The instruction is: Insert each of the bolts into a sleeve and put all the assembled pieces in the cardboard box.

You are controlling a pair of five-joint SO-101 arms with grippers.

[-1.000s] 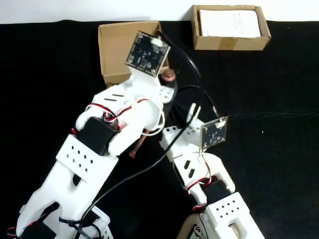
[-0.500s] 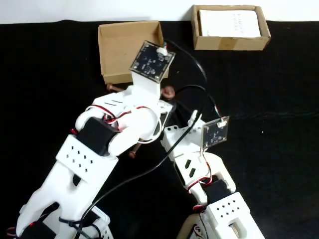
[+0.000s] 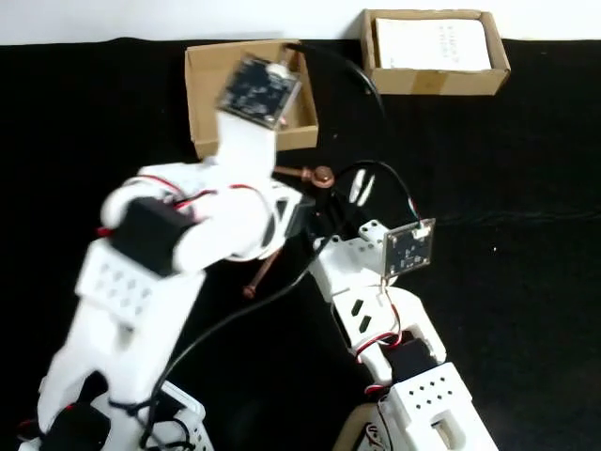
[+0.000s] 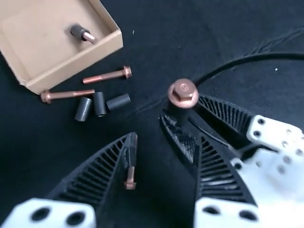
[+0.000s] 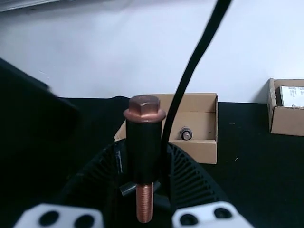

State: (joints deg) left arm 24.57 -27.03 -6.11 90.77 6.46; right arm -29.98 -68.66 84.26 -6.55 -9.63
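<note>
My right gripper [image 5: 142, 159] is shut on a black sleeve [image 5: 144, 147] with a copper bolt [image 5: 144, 110] through it, held upright. In the left wrist view that bolt's head [image 4: 183, 92] stands just beyond my left gripper [image 4: 165, 138], which is open and holds nothing. The copper head [image 3: 323, 176] also shows beside the left arm. The cardboard box [image 4: 28, 45] holds one assembled piece [image 4: 81, 33]. In front of the box lie two loose bolts [image 4: 107, 76] [image 4: 66, 95] and three black sleeves [image 4: 99, 104]. Another bolt [image 4: 129, 178] lies on the cloth under a left finger.
A second cardboard box [image 3: 437, 52] with white paper inside stands at the back right. Black cables [image 3: 282, 296] run from both wrist cameras across the middle. The black cloth to the right of the arms is open.
The left arm has swung to the left and its wrist has pulled back toward the cardboard box. The right arm has hardly moved and still holds the sleeved bolt.
</note>
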